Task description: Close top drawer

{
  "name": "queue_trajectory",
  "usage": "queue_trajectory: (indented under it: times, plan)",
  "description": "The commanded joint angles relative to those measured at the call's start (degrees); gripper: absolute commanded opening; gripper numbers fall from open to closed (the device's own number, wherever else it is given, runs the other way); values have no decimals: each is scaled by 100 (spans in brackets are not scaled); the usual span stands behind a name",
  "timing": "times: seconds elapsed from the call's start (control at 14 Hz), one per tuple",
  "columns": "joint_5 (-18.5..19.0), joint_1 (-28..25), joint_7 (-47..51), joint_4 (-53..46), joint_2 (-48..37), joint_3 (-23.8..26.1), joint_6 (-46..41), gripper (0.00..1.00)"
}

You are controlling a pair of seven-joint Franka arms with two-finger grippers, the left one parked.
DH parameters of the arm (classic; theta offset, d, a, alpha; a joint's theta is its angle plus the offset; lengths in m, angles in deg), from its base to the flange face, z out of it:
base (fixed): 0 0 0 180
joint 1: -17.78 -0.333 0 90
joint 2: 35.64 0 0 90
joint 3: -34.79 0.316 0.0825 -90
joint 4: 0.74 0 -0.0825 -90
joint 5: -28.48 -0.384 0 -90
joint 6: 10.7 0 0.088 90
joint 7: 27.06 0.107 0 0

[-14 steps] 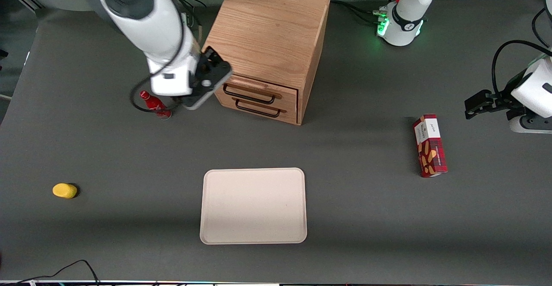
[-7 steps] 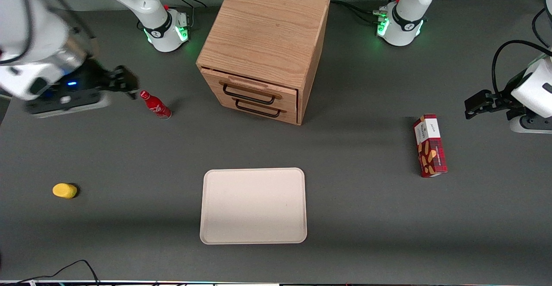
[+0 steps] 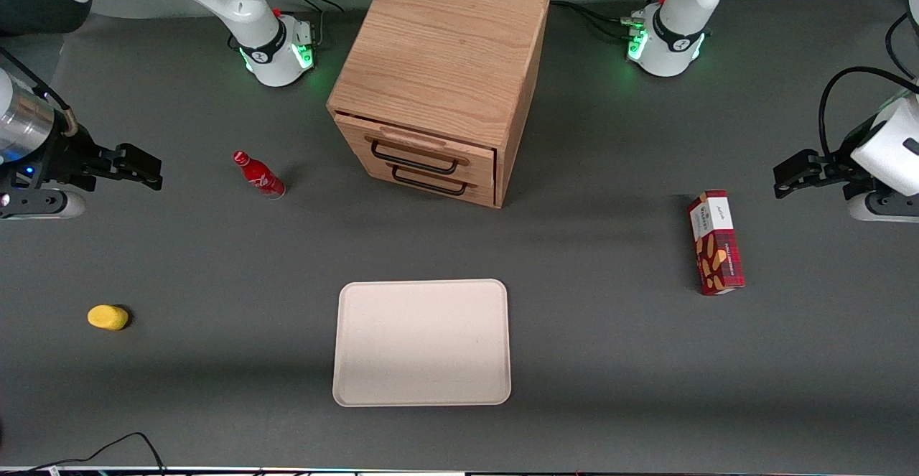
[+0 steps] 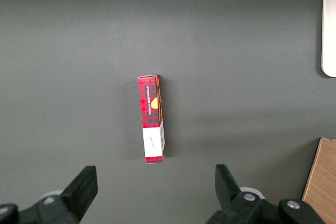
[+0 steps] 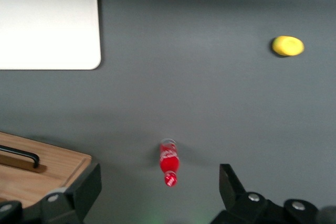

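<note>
The top drawer is the upper of two in the oak cabinet. Its front has a black wire handle under a raised wooden strip and sits about level with the lower drawer's front. My gripper hangs open and empty above the table toward the working arm's end, well apart from the cabinet. A red bottle stands between them. In the right wrist view the gripper is spread wide above the red bottle, with a corner of the cabinet beside one finger.
A pale tray lies nearer the front camera than the cabinet. A yellow object sits toward the working arm's end. A red snack box lies toward the parked arm's end. A black cable runs along the table's front edge.
My gripper has swung away from the cabinet's drawer fronts, past the red bottle, toward the working arm's end of the table. The drawer fronts look unchanged.
</note>
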Motion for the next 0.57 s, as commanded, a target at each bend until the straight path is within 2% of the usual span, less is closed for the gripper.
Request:
queue_trajectory:
  times: [0.0,0.22,0.5]
  plan:
    - [-304,65,-60,1671,-1004,-233,1029,100]
    - [-304,109,-305,1641,-945,-539,1058,100]
    - [-304,118,-315,1631,-900,-681,1049,100]
